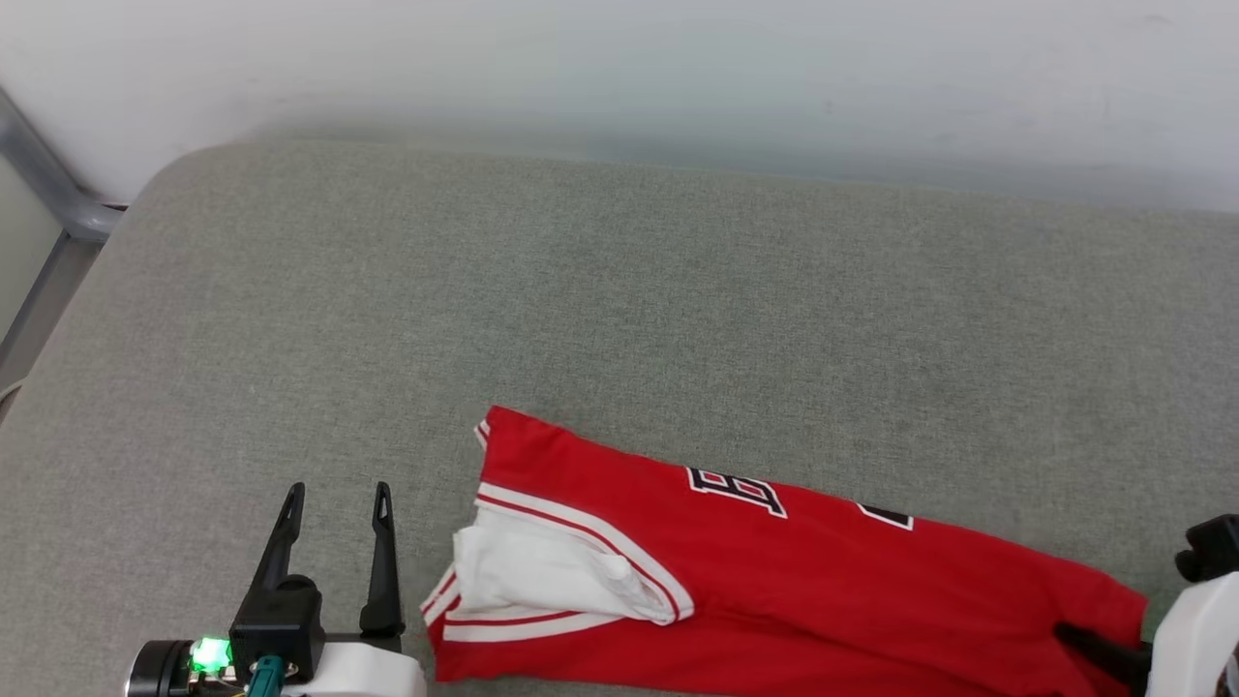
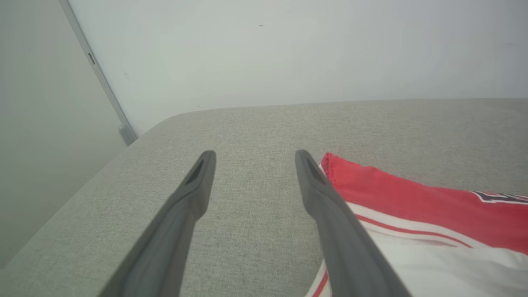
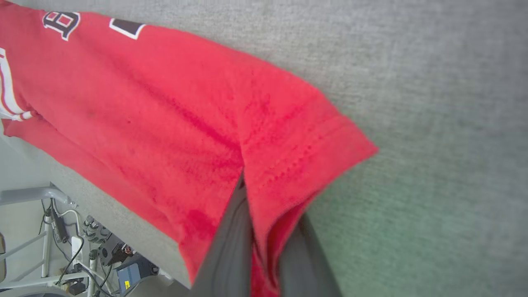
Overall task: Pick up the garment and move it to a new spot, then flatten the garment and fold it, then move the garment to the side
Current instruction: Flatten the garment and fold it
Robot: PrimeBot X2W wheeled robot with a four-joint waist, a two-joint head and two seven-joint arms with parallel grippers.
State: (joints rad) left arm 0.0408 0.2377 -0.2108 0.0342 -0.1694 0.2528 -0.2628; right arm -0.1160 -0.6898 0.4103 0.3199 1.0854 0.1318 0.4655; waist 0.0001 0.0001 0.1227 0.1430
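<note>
Garment (image 1: 774, 571), location? (K.)

Near edge of the grey padded surface (image 1: 581, 290), running from centre to right. One long red strip, shoulder end (image 1: 503, 436) left, hem right. (M.)

Grippers? (K.)

Right gripper (image 1: 1074, 639) clamped on the hem corner (image 3: 330, 156) at the right end. Its wrist view has cloth pinched between both fingers. Left gripper (image 1: 338, 489) spread wide, just left of the shoulder end, apart from it, bare surface beneath. (M.)

Progress? (K.)

My reading: lengthwise fold looks done, white sleeve (image 1: 542, 571) tucked on top, cloth mostly flat. Cross fold and the move aside are left to do. This grip may begin either; cannot tell which. (M.)

Count? (K.)

One garment. Two grippers. One white sleeve showing. Two dark letter marks (image 1: 736, 489) on the red, the right one partly hidden. (M.)
</note>
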